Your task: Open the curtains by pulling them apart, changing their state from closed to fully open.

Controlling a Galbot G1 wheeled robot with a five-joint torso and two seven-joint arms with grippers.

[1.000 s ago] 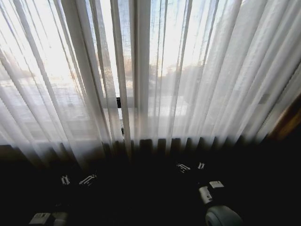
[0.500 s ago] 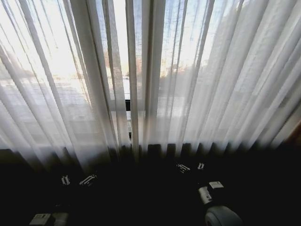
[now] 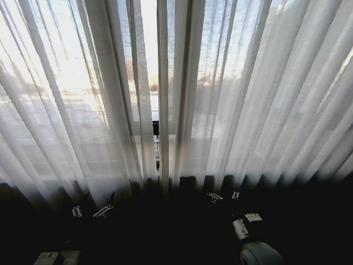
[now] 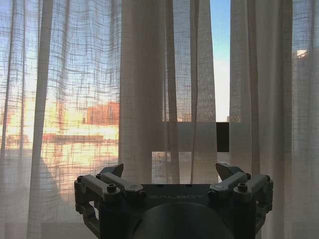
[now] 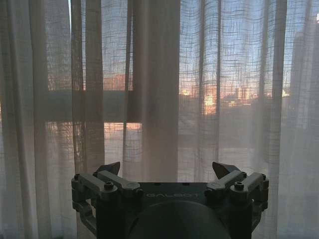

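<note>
You see curtains [image 3: 231, 94] hanging closed over window, narrow gap at middle. Left gripper [image 4: 169, 174] and right gripper [image 5: 167, 172] both spread wide, grasping nothing, low before fabric, not touching.

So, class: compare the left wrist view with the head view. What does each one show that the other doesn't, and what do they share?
Left wrist view alone: the left gripper close up, fingers spread wide, short of the fabric, and a narrow gap between the panels with clear sky in it.

Head view alone: both grippers low in shadow, left gripper and right gripper, in front of the curtains.

Shared: the curtains, sheer, pleated and closed across the window, with neither gripper holding them.
</note>
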